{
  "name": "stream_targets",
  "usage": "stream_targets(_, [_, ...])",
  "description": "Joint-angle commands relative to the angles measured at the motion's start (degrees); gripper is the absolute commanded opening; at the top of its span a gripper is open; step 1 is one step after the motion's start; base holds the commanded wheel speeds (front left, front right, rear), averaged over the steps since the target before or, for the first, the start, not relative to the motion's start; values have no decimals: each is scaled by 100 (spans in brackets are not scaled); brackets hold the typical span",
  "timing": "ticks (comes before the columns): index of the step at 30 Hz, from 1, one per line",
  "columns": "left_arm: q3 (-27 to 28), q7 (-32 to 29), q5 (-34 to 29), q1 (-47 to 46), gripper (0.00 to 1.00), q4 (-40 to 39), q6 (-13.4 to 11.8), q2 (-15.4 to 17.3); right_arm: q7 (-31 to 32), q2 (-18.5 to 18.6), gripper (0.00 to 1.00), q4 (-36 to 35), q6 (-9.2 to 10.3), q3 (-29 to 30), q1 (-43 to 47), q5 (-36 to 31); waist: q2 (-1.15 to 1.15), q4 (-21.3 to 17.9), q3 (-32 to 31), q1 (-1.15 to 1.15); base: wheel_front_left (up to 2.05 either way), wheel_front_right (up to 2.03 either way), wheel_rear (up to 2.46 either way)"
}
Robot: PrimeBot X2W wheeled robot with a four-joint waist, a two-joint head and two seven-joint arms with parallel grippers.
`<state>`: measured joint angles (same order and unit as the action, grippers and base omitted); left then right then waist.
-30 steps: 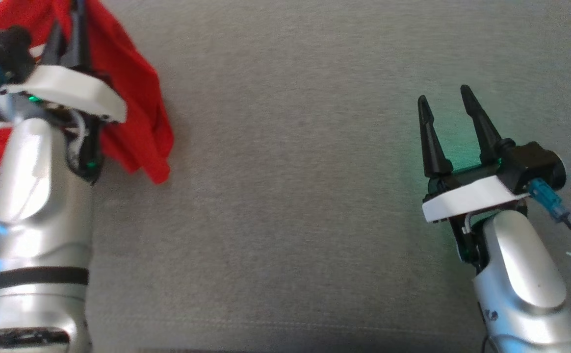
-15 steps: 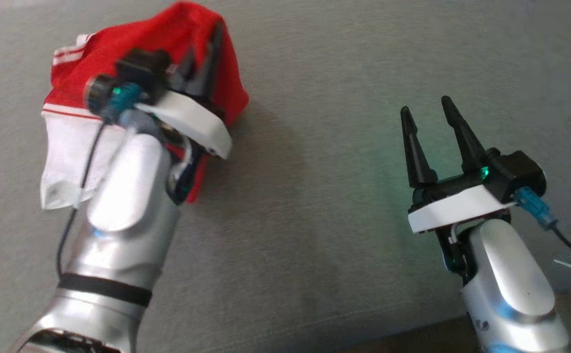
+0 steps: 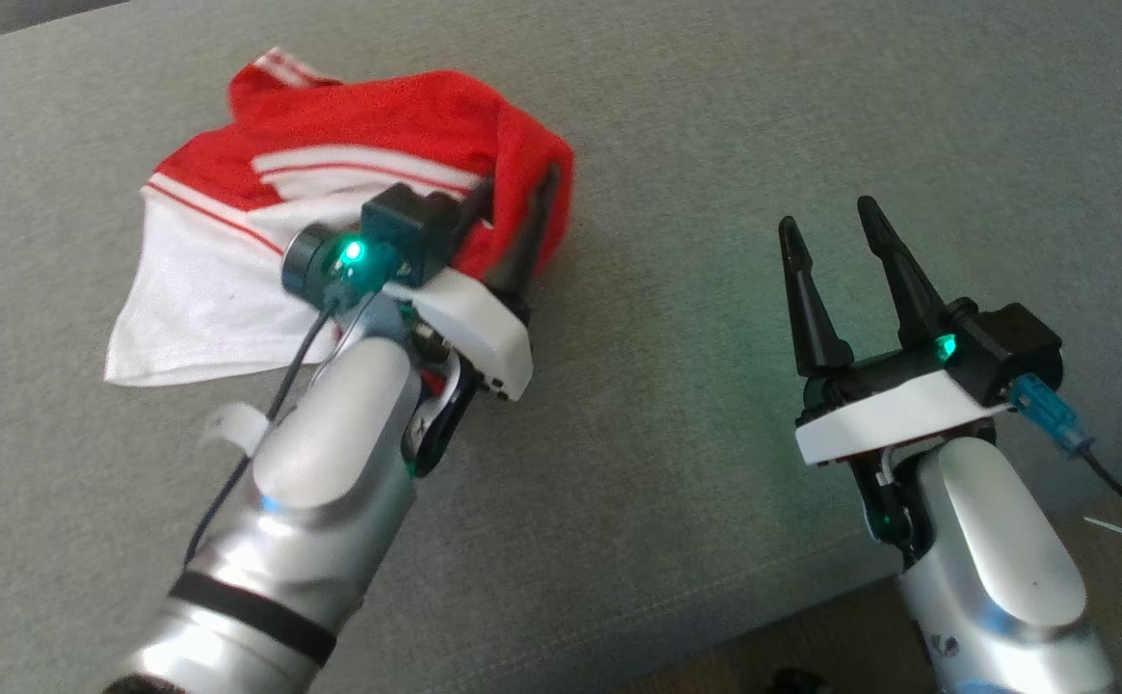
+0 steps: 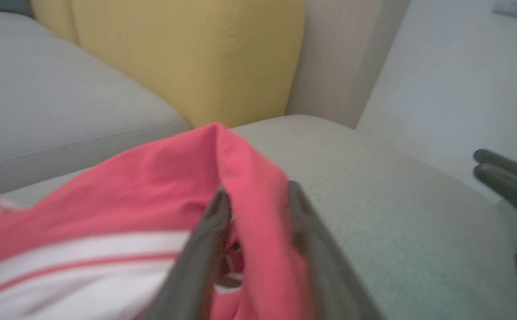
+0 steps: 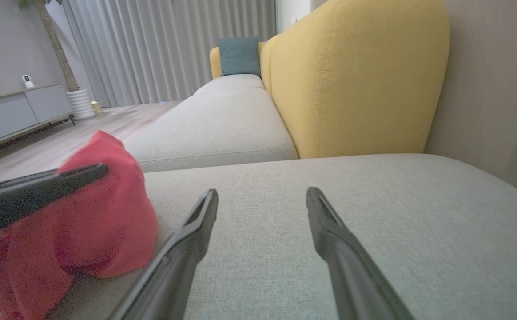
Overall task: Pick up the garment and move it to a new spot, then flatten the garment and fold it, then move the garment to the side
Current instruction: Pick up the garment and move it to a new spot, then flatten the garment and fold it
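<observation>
Down on a grey sofa seat (image 3: 677, 482), broad and plain-woven; behind it a mustard-yellow backrest (image 5: 356, 80), with a second grey seat cushion (image 5: 223, 120) running off beyond; at the far end a teal cushion (image 5: 239, 55); grey curtains (image 5: 161, 44) across the back of the room, pale wooden floor (image 5: 85, 129), a grey cabinet (image 5: 18, 111) and a white ribbed planter (image 5: 81, 103) off to one side; a light wall (image 4: 454, 80) close by the seat's end.

Over to the garment (image 3: 368, 125): crumpled on the seat on the robot's left; red mesh heaped up, white stripes across the middle, white lining spilled flat toward the near left; lower edge down on the cushion.

Left gripper (image 3: 520, 178) right at the heap's right-hand end; fingers (image 4: 205, 249) tucked into the red fabric, one either side of a raised ridge; jaws parted partway, the ridge standing between them and brushing both inner faces, not pressed flat; blurred in the left wrist view, so no telling how firm the contact.

Right gripper (image 3: 829, 214) well apart from the garment, out on the robot's right; hovering over bare cushion, fingers pointing toward the backrest; jaws wide apart, nothing between them, touching nothing.
</observation>
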<state>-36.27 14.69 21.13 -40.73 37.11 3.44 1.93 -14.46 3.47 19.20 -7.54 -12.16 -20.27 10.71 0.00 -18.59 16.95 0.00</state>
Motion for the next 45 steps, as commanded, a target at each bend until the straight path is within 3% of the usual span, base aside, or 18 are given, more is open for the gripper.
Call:
stream_targets(1, [248,30,-94,15,100,-170,-150,96,-54,-58,100,-202,5,-62,33,28,0,148,-44,0,0,0,0])
stream_targets(7, [712,30,-314,596,100,-368,-442,185,-54,-58,100,-189,5,-13,51,-98,0,477,-203,0,0,0,0])
stream_targets(18, [2184,30,-758,2216,100,-1441,-1013,333,-54,-59,100,-38,5,-77,206,-211,0,1199,-750,0,0,0,0])
stream_targets(32, [3100,30,-1359,3780,100,-2547,-1060,162,-54,-59,100,193,5,-116,594,-209,0,1726,-1333,0,0,0,0])
stream_targets(45, [2765,31,-1338,3644,100,-2573,-870,98,-54,-39,100,684,5,-418,61,-393,0,2408,-1057,0,0,0,0])
